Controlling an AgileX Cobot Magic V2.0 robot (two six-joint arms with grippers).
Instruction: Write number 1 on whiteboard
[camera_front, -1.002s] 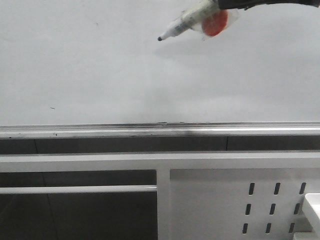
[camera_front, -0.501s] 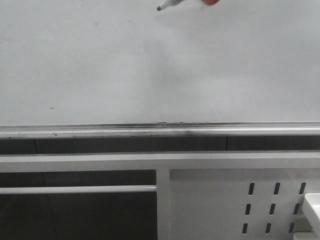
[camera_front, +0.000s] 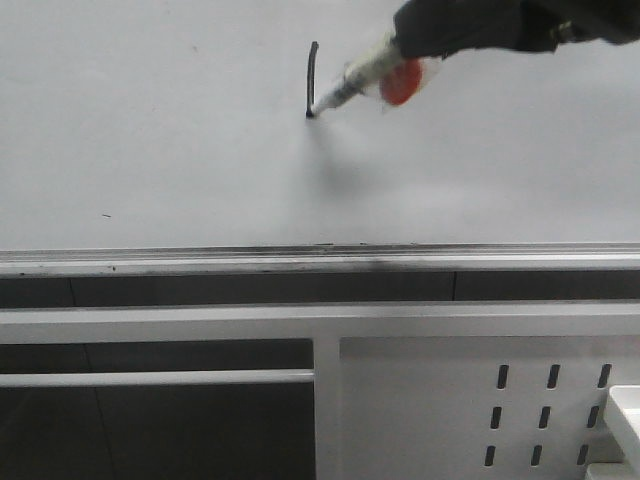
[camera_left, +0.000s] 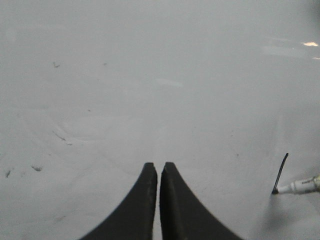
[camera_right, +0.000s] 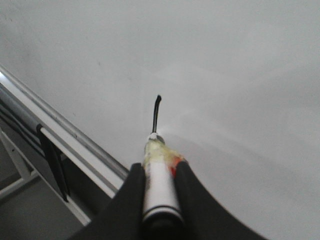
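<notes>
You are mid-stroke: the right gripper (camera_right: 159, 182) is clamped on the marker (camera_front: 352, 84), whose tip touches the whiteboard (camera_front: 150, 120) at the lower end of the number 1 (camera_front: 312, 78), a short dark vertical line high on the board. The line looks short, so your next move is probably to draw the tip straight down with even pressure, then lift it cleanly off so no tail is left. The left gripper (camera_left: 156, 172) hovers near the board with its fingers almost together, holding nothing, well clear of the stroke. Below, the metal tray rail (camera_front: 200, 262) runs along the board's edge, with a perforated panel (camera_front: 420, 410) under it; neither is in your path.
</notes>
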